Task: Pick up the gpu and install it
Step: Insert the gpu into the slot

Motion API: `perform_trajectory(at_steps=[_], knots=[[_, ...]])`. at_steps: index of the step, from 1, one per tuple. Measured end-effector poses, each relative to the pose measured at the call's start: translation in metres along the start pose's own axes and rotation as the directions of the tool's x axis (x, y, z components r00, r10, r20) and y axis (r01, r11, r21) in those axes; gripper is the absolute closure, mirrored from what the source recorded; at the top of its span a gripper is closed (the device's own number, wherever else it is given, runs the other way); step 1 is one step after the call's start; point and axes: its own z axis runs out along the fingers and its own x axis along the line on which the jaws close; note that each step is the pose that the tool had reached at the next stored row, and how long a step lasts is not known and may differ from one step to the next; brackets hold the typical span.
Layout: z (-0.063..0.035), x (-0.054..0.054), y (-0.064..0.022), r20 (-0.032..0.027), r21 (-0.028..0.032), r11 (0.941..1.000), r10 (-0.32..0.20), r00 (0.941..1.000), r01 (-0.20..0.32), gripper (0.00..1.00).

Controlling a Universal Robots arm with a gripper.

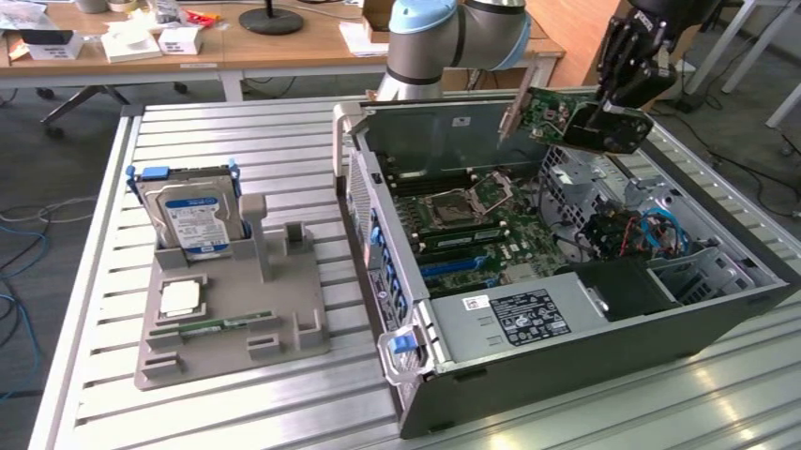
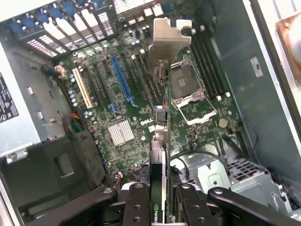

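We see the gpu (image 1: 541, 111) clamped between the black metal fingers (image 2: 136, 207). It hangs in the air over the far end of the open computer case (image 1: 601, 366), clear of the motherboard (image 1: 489, 225) below. The card is a thin, flat, green circuit board. Its bent silver bracket (image 2: 169, 42) sits at the end away from the grip.

From the wrist we look along the card edge-on, so its face is lost to us. It also hides a narrow strip of the board beneath. Beside that strip lie a long blue slot (image 2: 121, 80), a white slot (image 2: 82, 92), a small finned silver heat sink (image 2: 121, 132) and the square metal-framed processor socket (image 2: 188, 89). We cannot tell which slot the card lines up with.

The case is grey sheet steel and lies on its side on a ribbed aluminium surface (image 1: 250, 131). A labelled power supply box (image 1: 526, 314) and a black plastic shroud (image 1: 620, 286) fill its near end. Blue and red cables (image 1: 651, 234) are tangled towards the exterior view's right.

Well apart, on the exterior view's left, a grey moulded holder (image 1: 294, 328) carries three parts. A hard drive (image 1: 188, 220) stands upright, a square chip (image 1: 182, 298) lies flat, and a narrow green memory stick (image 1: 225, 325) lies flat too. The arm's pale blue joint (image 1: 432, 28) is cut off at the frame's edge, in front of a wooden desk (image 1: 288, 42).
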Motion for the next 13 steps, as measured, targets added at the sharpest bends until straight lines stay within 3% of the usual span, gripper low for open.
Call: perform_trajectory(at_steps=[6, 13], knots=[[0.0002, 0.0, 0.0, -0.0046, -0.0024, 0.9959, -0.09, 0.9959, 0.09, 0.74], [0.0005, -0.0001, 0.0, -0.0088, -0.0051, 0.9843, -0.176, 0.9843, 0.176, 0.74]])
